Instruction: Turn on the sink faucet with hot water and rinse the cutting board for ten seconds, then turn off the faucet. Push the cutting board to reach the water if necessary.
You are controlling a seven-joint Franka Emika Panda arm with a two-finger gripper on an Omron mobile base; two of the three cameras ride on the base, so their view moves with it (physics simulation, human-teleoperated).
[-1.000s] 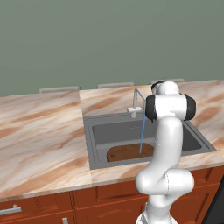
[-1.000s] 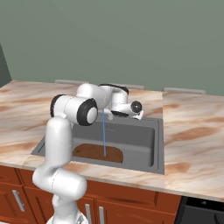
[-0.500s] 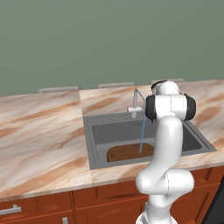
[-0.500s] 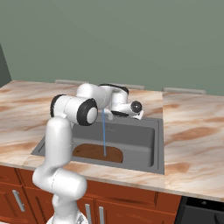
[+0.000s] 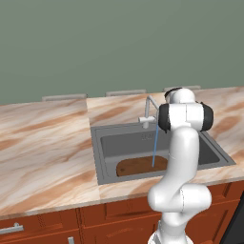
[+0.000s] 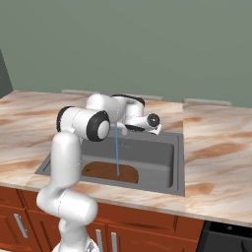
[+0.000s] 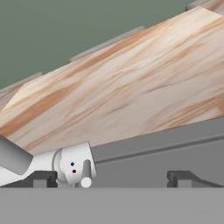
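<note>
The sink faucet [image 5: 148, 113] stands at the back rim of the sink [image 5: 96, 145] and is running. The water [image 5: 155, 145] falls as a thin blue stream onto the cutting board [image 5: 136, 166], which lies flat on the basin floor near the front wall. From the right base view the water [image 6: 117, 150] lands on the right part of the cutting board [image 6: 104, 171]. My gripper [image 7: 111, 178] is open, level with the sink faucet [image 7: 72, 167]. The tap's base and short lever [image 7: 86, 173] sit just inside my left fingertip [image 7: 43, 178], with nothing held.
Marbled tan counter [image 5: 45, 147] surrounds the basin on both sides. The green wall [image 5: 119, 43] rises close behind the tap. My own arm [image 5: 183, 157] stands in front of the basin's right half. Wooden cabinet fronts [image 6: 147, 224] run below the counter.
</note>
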